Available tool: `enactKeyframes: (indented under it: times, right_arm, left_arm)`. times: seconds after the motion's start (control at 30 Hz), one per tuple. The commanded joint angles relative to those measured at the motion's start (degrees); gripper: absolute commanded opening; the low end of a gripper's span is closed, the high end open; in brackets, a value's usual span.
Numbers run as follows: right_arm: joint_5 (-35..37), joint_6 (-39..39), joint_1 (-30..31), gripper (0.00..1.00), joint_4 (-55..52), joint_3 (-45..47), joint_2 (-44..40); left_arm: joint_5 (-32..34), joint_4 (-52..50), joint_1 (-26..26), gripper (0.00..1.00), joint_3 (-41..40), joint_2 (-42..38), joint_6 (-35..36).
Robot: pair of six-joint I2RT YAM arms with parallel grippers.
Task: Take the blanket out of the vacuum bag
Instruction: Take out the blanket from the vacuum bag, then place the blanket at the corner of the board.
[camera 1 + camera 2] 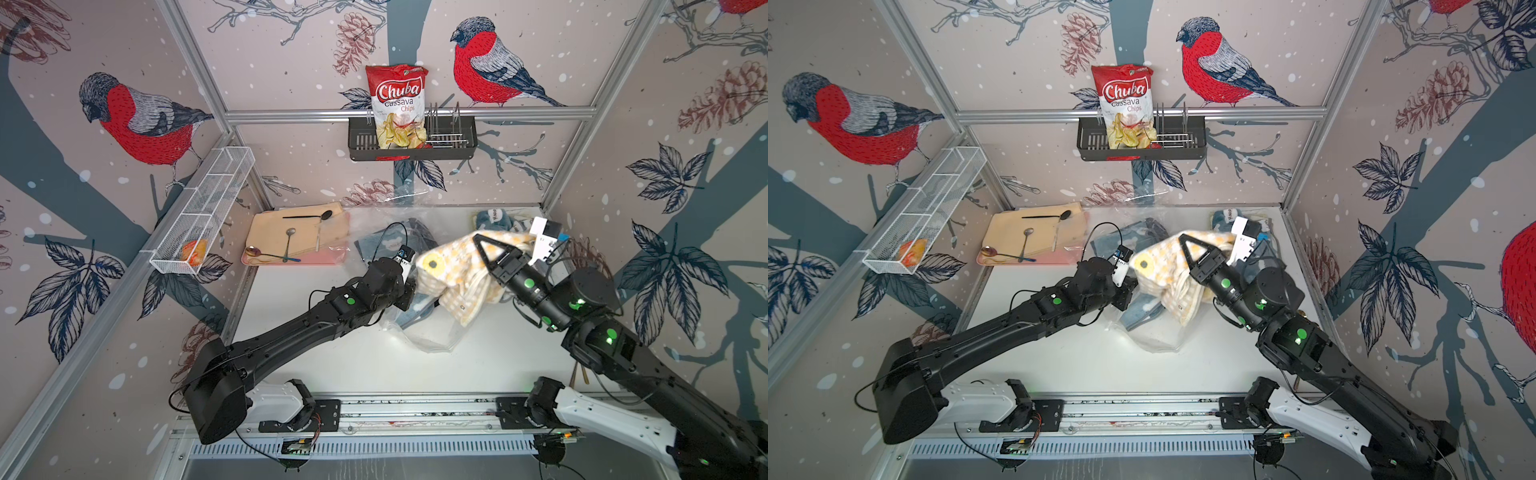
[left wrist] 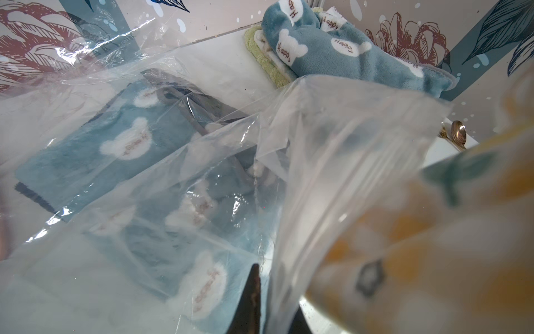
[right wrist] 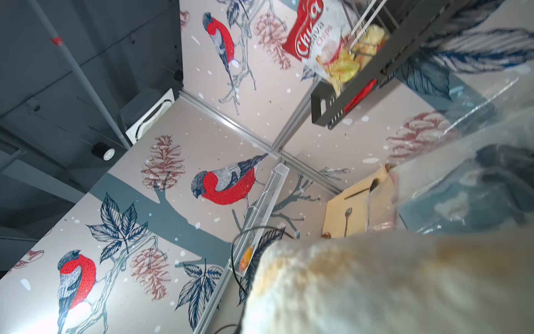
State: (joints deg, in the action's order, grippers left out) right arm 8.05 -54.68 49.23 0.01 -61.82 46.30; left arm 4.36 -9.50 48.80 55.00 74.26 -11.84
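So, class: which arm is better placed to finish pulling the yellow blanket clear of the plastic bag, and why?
Right. The right gripper is shut on the yellow blanket, lifted above the vacuum bag. The left gripper pinches the bag's plastic, so it likely serves better as the anchor.

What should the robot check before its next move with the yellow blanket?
1. Grip: right gripper shut on the yellow blanket: ok.
2. Hold-down: left gripper pinching the vacuum bag: ok.
3. Blanket's lower end clear of the bag mouth: cannot tell; it hangs right over the plastic.
4. Bag emptied: not ok; a blue bear blanket lies inside.
5. Bare table to set the blanket on: ok.
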Motion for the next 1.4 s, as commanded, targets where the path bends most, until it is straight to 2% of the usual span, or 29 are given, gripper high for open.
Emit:
enactKeyframes:
  times: [0.0, 0.23, 0.3, 0.4, 0.53, 0.77, 0.83, 0.97, 1.13, 1.23, 1.37]
  right_arm:
    - [-9.24, 3.9, -6.76, 0.0, -1.41, -6.92, 3.5]
    - [-31.78, -0.15, -32.32, 0.0, -0.52, -17.76, 12.04]
    - [-38.76, -3.77, -40.44, 0.0, 2.64, -18.83, 14.21]
    - [-47.94, -8.95, -49.58, 0.0, 9.26, -19.04, 16.77]
    - [-56.61, -13.4, -57.38, 0.0, 15.25, -16.15, 18.74]
    - [-66.02, -14.28, -69.29, 0.0, 17.09, -4.22, 12.71]
    - [-67.27, -13.69, -71.05, 0.0, 16.3, -0.74, 10.79]
    - [-66.15, -7.38, -70.68, 0.0, 8.26, 2.07, 9.27]
    - [-63.61, -2.09, -70.31, 0.0, 2.36, 3.14, 11.6]
    - [-60.2, 0.81, -69.32, 0.0, 0.0, -0.69, 16.86]
    - [-56.39, 2.7, -66.02, 0.0, 0.59, -12.74, 28.65]
  left_arm:
    - [0.39, 1.1, -0.2, 0.12, 0.46, 0.27, -0.14]
    - [1.0, 1.08, -0.19, 0.11, 0.37, -0.12, -0.29]
    - [1.18, 1.08, -0.19, 0.11, 0.27, -0.16, -0.27]
    - [1.43, 0.98, -0.2, 0.11, 0.44, -0.17, -0.24]
    - [1.63, 0.92, -0.19, 0.1, 0.37, -0.26, -0.29]
    - [1.75, 0.97, -0.34, 0.1, 0.43, 0.15, -0.19]
    - [1.62, 0.97, -0.28, 0.1, 0.52, 0.31, -0.13]
    - [1.09, 0.97, -0.42, 0.1, 0.65, 0.56, -0.2]
    - [0.83, 0.97, -0.46, 0.1, 0.61, 0.36, -0.2]
    - [0.49, 1.06, -0.71, 0.1, 0.69, 0.62, -0.18]
    - [-0.78, 0.89, -1.53, 0.1, 1.39, 1.46, -0.29]
